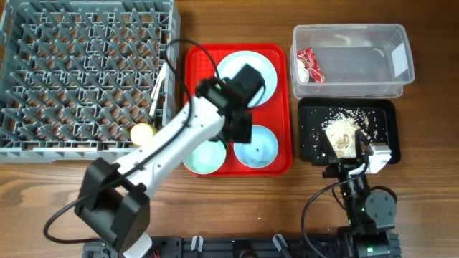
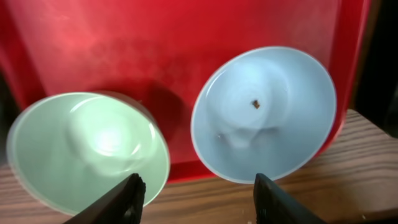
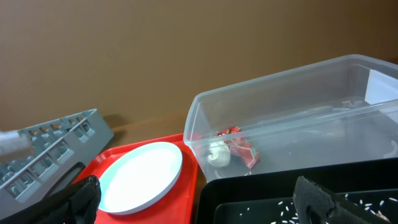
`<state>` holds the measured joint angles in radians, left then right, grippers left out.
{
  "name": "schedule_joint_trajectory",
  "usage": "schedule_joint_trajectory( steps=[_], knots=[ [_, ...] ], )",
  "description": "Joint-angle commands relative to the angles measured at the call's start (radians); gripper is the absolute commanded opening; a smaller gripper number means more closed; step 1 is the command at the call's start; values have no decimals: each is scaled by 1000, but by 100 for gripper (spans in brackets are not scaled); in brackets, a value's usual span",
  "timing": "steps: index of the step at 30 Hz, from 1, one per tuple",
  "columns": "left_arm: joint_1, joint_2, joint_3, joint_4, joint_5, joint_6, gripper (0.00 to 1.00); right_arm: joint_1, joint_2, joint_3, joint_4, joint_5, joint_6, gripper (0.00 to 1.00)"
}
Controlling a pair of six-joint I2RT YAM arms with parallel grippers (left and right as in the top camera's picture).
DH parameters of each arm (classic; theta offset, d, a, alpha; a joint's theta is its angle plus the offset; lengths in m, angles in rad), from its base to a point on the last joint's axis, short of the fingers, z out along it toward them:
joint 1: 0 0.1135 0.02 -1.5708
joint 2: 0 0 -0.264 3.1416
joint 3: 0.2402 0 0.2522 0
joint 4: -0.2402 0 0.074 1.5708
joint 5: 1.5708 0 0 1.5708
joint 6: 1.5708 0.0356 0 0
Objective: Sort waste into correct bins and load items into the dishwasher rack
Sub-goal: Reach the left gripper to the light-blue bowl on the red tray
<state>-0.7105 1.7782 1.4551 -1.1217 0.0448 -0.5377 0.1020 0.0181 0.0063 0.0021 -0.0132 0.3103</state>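
Two small round bowls, glossy and smooth, sit side by side at the near edge of a flat red tray (image 1: 283, 107): a green bowl (image 2: 87, 149) and a blue bowl (image 2: 264, 112) with one dark speck in its bottom. One round pale plate (image 1: 228, 67) lies on the same tray behind them. The left gripper (image 2: 199, 186) hangs over the two bowls, jaws spread with nothing between them.

One yellow cup (image 1: 141, 133) sits in the grey rack (image 1: 72, 72), a square crate of gridded pegs. One crumpled red-and-white wrapper (image 1: 310, 64) lies in the clear tub (image 1: 401, 64). Grainy pale scraps (image 1: 344, 129) are heaped in the shallow black tray (image 1: 308, 143). The right gripper (image 3: 199, 199) is over that tray, jaws wide and empty.
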Motion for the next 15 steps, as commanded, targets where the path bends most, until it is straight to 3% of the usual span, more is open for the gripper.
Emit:
schedule_joint_trajectory(
  steps=[1,9,15],
  knots=[
    [-18,4,-74,60,-40,-54,57,5,-13,-1,7,20,7,100],
    [2,4,-170,206,-6,-42,45,5,-13,-1,7,20,7,100],
    [-7,4,-220,246,-24,-39,27,5,-13,-1,7,20,7,100]
  ],
)
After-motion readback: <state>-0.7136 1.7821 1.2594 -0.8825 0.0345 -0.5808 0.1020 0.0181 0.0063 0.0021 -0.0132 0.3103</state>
